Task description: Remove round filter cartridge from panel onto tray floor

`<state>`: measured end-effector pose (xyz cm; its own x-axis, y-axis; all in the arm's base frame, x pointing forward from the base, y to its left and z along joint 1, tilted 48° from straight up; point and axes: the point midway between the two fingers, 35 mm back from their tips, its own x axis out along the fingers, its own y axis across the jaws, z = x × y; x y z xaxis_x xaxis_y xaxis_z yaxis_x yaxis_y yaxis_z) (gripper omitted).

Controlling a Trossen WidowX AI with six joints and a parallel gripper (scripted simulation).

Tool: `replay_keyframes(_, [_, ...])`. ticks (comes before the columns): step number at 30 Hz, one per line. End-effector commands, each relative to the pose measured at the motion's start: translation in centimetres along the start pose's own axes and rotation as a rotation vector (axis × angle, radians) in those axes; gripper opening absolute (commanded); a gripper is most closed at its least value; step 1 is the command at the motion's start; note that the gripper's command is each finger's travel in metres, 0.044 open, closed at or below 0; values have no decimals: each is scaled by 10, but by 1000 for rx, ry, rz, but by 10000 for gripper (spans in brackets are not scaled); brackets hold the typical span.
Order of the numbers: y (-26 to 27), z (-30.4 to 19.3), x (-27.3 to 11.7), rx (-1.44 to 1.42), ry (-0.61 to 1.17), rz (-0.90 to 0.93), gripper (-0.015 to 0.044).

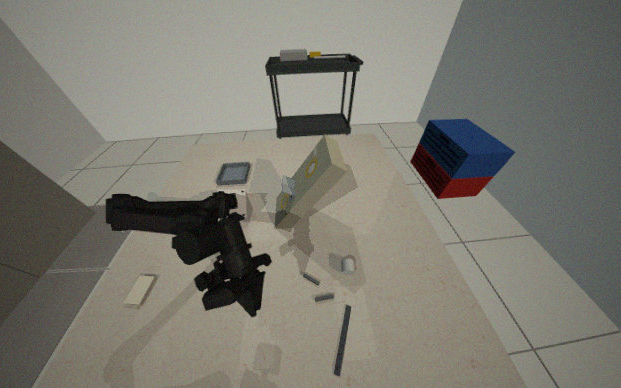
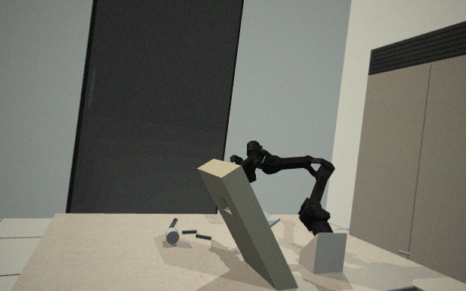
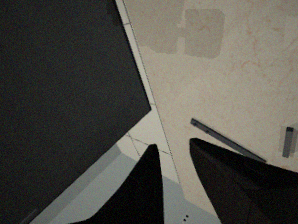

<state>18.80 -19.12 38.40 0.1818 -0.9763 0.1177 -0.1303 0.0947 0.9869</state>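
The service panel [image 1: 316, 192] [image 2: 246, 229] is a beige slab leaning on the mat. A yellow ring [image 1: 311, 168] on its face marks the round filter cartridge, which sits flush in the panel. The grey-blue tray [image 1: 221, 175] lies flat to the left of the panel and is empty. My gripper [image 1: 246, 306] [image 2: 242, 165] [image 3: 173, 148] hangs in the air over the front left of the mat, well away from the panel and the tray. Its fingers stand close together with a narrow gap and nothing between them.
A white cylinder [image 1: 348, 264] [image 2: 172, 235], two short dark bars [image 1: 311, 278] [image 1: 324, 297] and a long dark bar [image 1: 342, 340] [image 3: 227, 141] lie in front of the panel. A beige block [image 1: 139, 290] lies left. A black cart [image 1: 313, 95] and a blue-red crate [image 1: 458, 157] stand off the mat.
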Motion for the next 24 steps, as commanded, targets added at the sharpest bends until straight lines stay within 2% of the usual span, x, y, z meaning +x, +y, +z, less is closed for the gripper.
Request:
replay_keyframes(1, [-31,-50,-19,-326,159,-70,91])
replay_keyframes(7, [-87,-119,-80,-926,461,-70,91])
replay_keyframes(13, [-142,-157,-158,-1517,740,83,91])
replay_keyframes(19, [-190,-164,-241,-2074,957,399,91])
replay_keyframes(24, [-229,-144,-308,-2553,1035,817,91])
